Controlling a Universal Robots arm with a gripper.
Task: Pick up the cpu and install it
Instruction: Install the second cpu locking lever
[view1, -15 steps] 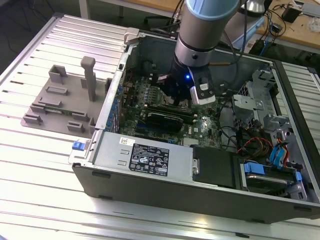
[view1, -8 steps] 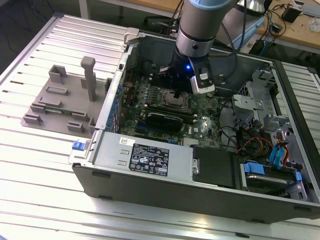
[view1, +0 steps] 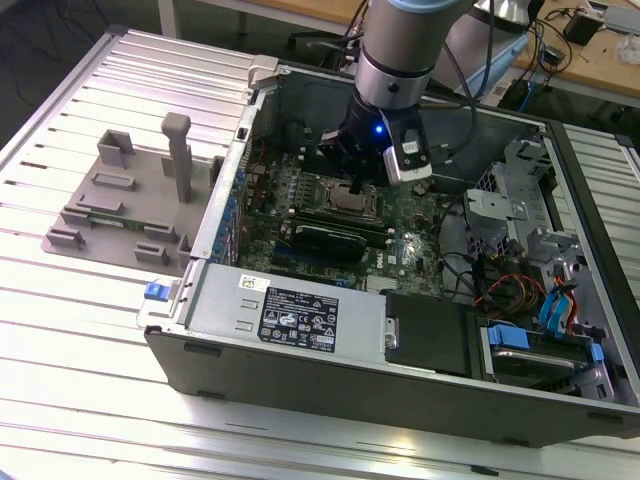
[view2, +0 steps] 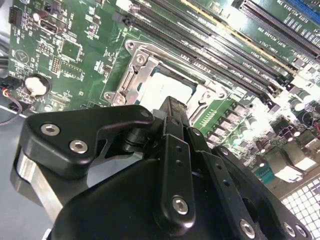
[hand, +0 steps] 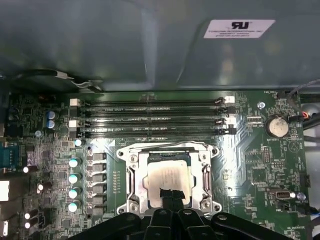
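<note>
Motherboard: green, with black memory slots. Cpu: shiny silver top plate. Socket frame: silver-grey metal. Gripper: black. Computer case: dark grey. Fixture tray: plain grey.

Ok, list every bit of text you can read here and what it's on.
White sticker on the case wall: "RU", the rest of the print too small to read.
Black label on the power supply: too small to read.
Motherboard markings: "DELL", the rest too small to read.
Nothing else legible.
</note>
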